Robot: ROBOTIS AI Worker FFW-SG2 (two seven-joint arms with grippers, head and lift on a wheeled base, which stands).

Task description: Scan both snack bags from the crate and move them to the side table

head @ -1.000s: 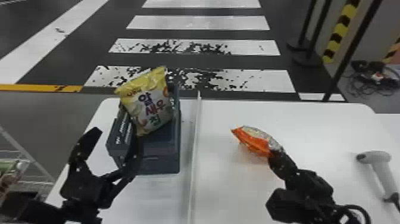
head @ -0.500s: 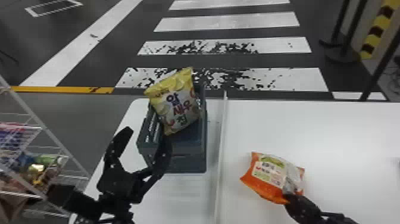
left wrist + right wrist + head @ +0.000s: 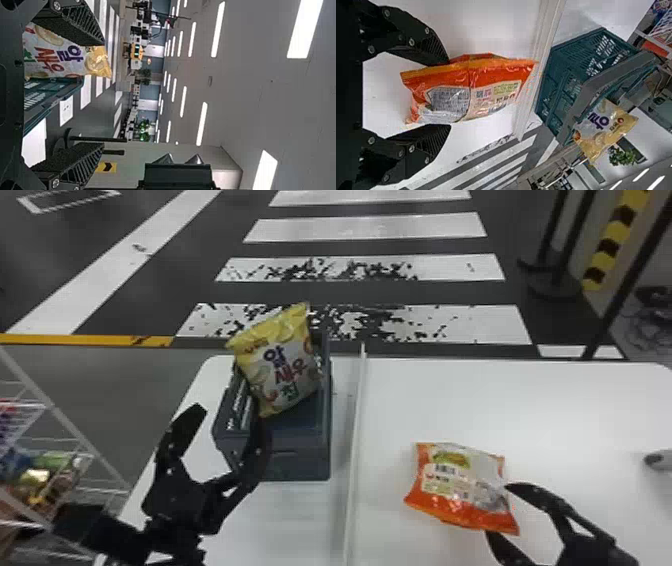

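Right gripper (image 3: 499,511)'s open around one end of the orange bag (image 3: 460,490), near the counter (image 3: 550,410)'s front edge; imo a corner-only pinch could slip. My left gripper (image 3: 231,419)'s open too, and bumping the crate (image 3: 295,462) by the left edge might topple the yellow bag (image 3: 280,365) leaning inside.

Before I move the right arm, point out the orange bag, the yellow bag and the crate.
Orange bag (image 3: 452,502): head view, on its printed orange side.
Yellow bag (image 3: 280,365): head view, mid-front.
Crate (image 3: 295,462): head view, near wall.
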